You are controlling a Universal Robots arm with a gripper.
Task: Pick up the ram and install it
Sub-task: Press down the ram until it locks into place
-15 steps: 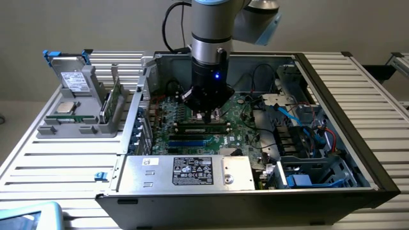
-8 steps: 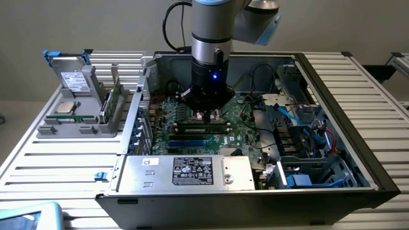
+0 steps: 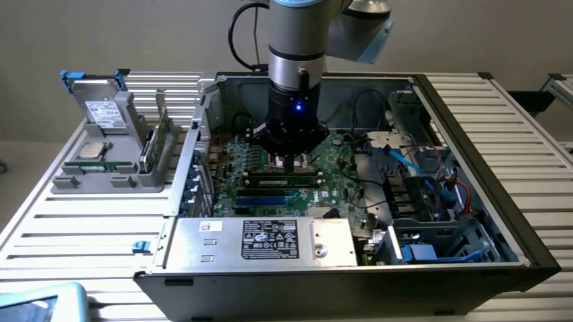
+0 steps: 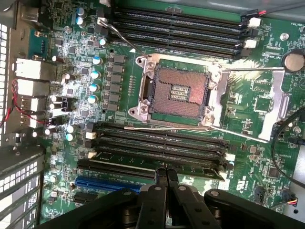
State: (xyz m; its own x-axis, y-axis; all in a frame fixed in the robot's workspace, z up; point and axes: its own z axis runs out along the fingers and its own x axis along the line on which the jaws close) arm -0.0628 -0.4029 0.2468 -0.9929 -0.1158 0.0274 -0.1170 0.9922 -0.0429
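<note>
One ram (image 3: 284, 179) stick lies seated lengthwise in a black memory slot of the motherboard (image 3: 345, 157), inside the open computer case (image 3: 501, 201). In the exterior view it sits at six o'clock from the processor socket, with an empty blue slot just beyond it at six o'clock again. The gripper (image 3: 288, 168) hangs straight down from the arm over the middle of the stick.

In the wrist view the gripper (image 4: 166, 172) has its two fingers pressed together with no gap, their tips right at the long edge of the ram (image 4: 133, 159). They pinch nothing; whether the tips actually touch the stick I cannot tell. The ram lies parallel to the empty black slots beside it, between them and a blue expansion slot (image 4: 109, 183). The processor socket (image 4: 177, 93) stands open, its pin field bare and its metal frame swung aside.

In the exterior view a silver power supply (image 3: 259, 240) with a black label fills the case at six o'clock. At nine o'clock from the case a grey parts holder (image 3: 112, 178) rests on the slatted table (image 3: 80, 228), carrying a square silver processor chip (image 3: 92, 150).
</note>
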